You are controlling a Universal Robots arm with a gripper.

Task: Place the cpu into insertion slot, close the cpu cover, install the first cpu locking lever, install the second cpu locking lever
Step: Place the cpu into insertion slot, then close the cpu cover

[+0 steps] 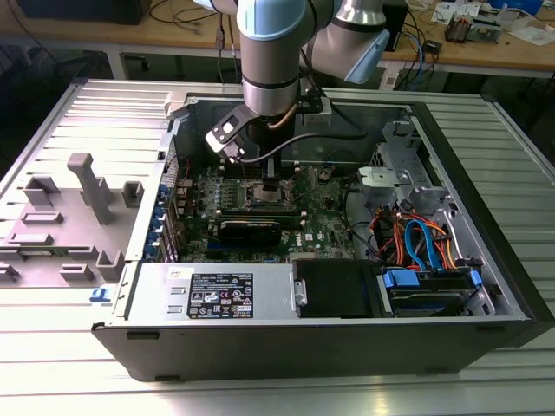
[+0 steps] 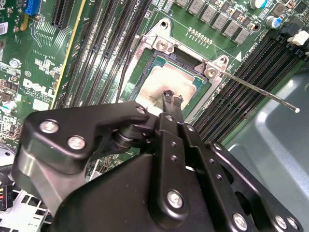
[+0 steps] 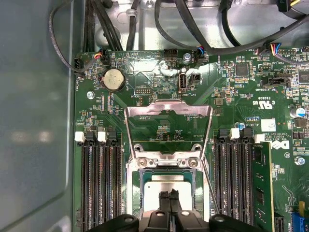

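The cpu [image 3: 166, 182] lies flat in the insertion slot [image 3: 137, 193], its silvery top showing a smudge in the second wrist view [image 2: 164, 79]. The cpu cover [image 3: 168, 108] stands flipped open behind the slot, its square window showing the green board. A thin locking lever [image 2: 260, 93] sticks out free beside the slot. My gripper [image 2: 172, 98] hovers just over the chip's middle, its two slim fingertips close together with nothing between them. In the first wrist view the gripper [image 3: 169, 195] sits over the chip's near half. The exterior view shows my gripper [image 1: 264, 178] down inside the case.
Black memory slots [image 3: 99, 183] flank the socket on both sides. Cables [image 3: 193, 29] run along the case wall behind the board. A power supply [image 1: 217, 295] and a drive bay with orange and blue cables [image 1: 416, 243] fill the case's near side. Grey fixtures [image 1: 87, 186] stand on the exterior view's left.
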